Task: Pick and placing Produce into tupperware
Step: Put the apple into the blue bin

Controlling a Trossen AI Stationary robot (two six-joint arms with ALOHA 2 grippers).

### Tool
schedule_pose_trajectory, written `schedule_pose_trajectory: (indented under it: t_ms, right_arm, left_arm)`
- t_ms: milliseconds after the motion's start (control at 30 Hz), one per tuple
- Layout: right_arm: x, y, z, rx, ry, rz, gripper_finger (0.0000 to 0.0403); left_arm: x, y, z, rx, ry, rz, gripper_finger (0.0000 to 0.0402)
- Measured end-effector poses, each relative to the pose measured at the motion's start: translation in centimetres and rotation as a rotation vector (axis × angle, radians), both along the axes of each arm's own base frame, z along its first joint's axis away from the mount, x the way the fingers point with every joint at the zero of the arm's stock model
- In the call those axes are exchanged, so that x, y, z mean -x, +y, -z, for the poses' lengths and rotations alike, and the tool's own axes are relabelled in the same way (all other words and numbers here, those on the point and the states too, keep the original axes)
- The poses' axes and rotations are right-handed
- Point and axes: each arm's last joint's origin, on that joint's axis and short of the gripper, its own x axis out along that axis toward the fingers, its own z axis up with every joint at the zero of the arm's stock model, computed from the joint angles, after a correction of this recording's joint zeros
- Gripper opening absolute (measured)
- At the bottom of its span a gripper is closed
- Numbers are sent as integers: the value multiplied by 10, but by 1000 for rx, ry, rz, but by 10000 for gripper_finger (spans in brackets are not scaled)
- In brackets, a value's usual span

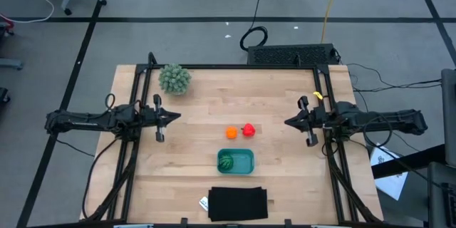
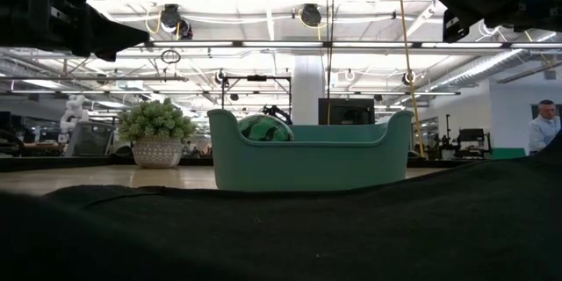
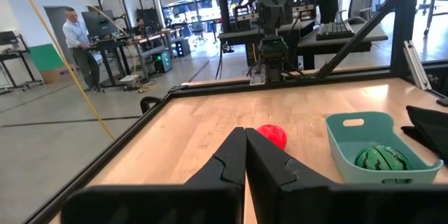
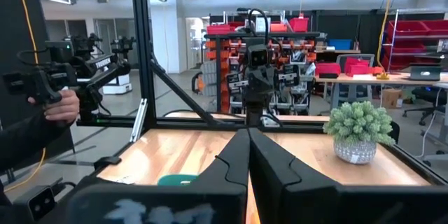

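Note:
The teal tupperware [image 1: 236, 161] sits on the table's near middle, with the dark green striped piece [image 1: 226, 162] inside its left end; both also show in the low view, the tupperware [image 2: 312, 162] and the striped piece [image 2: 265, 127]. The orange piece [image 1: 231, 132] and the red piece [image 1: 249, 130] rest on the bare wood just beyond it. In the left wrist view the red piece [image 3: 271, 135] and the tupperware [image 3: 378, 150] appear; the orange one is hidden behind my fingers. My left gripper [image 1: 177, 117] hovers shut at the table's left. My right gripper [image 1: 287, 122] hovers shut at the right.
A pale-green fuzzy plant in a pot [image 1: 174, 78] stands at the far left corner. A black flat rectangle [image 1: 239, 204] lies at the near edge, with a small white tag [image 1: 204, 203] beside it. Bare wood lies between the two grippers. People show in the room beyond.

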Motion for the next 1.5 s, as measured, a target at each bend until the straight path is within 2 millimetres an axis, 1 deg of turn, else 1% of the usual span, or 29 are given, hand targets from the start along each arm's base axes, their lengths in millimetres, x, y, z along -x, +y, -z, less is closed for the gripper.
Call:
schedule_pose_trajectory:
  t_ms: [167, 467, 733, 867, 967, 1133, 1333, 1500]
  right_arm:
    - [-4, 0, -2, 3, -28, 0, 0]
    - [-8, -3, -11, -3, -125, 21, 0]
    - [-8, -13, -11, -44, -120, 94, 0]
    - [-10, -17, -11, -45, -105, 123, 0]
    - [-13, -20, -21, -58, -91, 126, 0]
    - [-21, -23, -42, -49, -45, 124, 0]
    - [-36, -29, -67, -35, 59, 131, 0]
    - [-54, -32, -91, -23, 133, 134, 0]
  left_arm:
    - [0, 0, -2, 1, -21, 0, 20]
    - [0, 0, -3, 4, -30, 0, 2]
    - [0, 0, -3, 34, -38, 0, 20]
    - [0, 0, -3, 32, -38, 0, 18]
    - [0, 0, -3, 30, -37, 0, 10]
    - [0, 0, -3, 20, -36, 0, 2]
    - [0, 0, -3, 20, -36, 0, 18]
    - [0, 0, -3, 21, -36, 0, 25]
